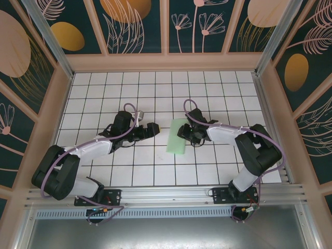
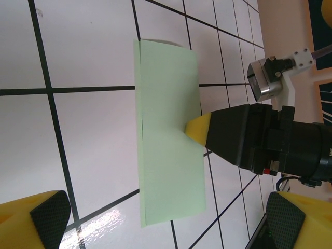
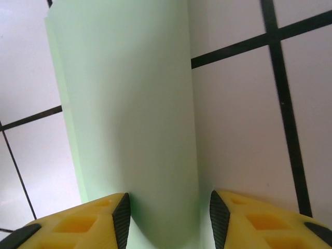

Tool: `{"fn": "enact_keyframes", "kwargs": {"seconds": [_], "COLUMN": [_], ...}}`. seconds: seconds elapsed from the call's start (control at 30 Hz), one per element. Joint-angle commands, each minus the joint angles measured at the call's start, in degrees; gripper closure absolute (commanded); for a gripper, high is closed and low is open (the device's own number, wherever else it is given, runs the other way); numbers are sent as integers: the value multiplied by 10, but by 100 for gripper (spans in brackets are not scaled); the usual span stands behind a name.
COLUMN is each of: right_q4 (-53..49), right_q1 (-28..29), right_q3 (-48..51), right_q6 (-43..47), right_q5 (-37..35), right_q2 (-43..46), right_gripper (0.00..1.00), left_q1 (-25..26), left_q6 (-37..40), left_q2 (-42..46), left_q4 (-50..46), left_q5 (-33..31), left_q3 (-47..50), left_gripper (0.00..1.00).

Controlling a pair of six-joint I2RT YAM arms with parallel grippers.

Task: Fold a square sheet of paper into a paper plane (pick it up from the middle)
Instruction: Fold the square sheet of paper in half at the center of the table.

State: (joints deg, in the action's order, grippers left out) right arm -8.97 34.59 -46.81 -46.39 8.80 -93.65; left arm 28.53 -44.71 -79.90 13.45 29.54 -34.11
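The white table (image 1: 104, 98), ruled with a black grid and glossy under the light, sits inside peach-framed walls (image 1: 140, 26) panelled in dark teal with gold and pink plant prints. The square sheet of paper (image 1: 177, 137) lies folded double near the table's middle, between the arms. The left gripper (image 1: 153, 127) stands spread wide just left of the sheet. The right gripper (image 1: 183, 133) straddles its bowed right side, and I cannot tell whether the pads (image 3: 123, 218) pinch it.

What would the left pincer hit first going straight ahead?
Probably the pale mint-green folded paper sheet ahead of the left pincer; the right pincer sits at its far edge.
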Motion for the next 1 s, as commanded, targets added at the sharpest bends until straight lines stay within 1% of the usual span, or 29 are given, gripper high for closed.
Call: {"fn": "enact_keyframes", "kwargs": {"seconds": [0.0, 0.1, 0.43, 0.57, 0.7, 0.8, 0.97], "right_q4": [31, 27, 10, -10, -17, -13, -27], "right_q1": [-2, -1, 18, 16, 15, 15, 15], "right_q3": [1, -16, -78, -91, -83, -79, -84], "right_q6": [26, 44, 109, 108, 71, 50, 40], "right_q5": [36, 43, 54, 32, 15, 19, 5], "right_q2": [-5, -16, -69, -77, -65, -66, -85], "right_gripper": [53, 53, 61, 57, 52, 51, 50], "left_q1": [4, 4, 4, 4, 4, 3, 4], "left_q6": [-6, -6, -7, -7, -6, -7, -14], "left_q2": [-5, -5, 0, 2, 2, 0, 15], "left_q4": [9, 8, 1, -2, -3, -4, -15], "left_q5": [1, -1, -9, -12, -15, -21, -59], "left_q3": [-13, -13, -13, -12, -12, -13, -11], "left_gripper": [1, 1, 1, 1, 1, 1, 1]}}
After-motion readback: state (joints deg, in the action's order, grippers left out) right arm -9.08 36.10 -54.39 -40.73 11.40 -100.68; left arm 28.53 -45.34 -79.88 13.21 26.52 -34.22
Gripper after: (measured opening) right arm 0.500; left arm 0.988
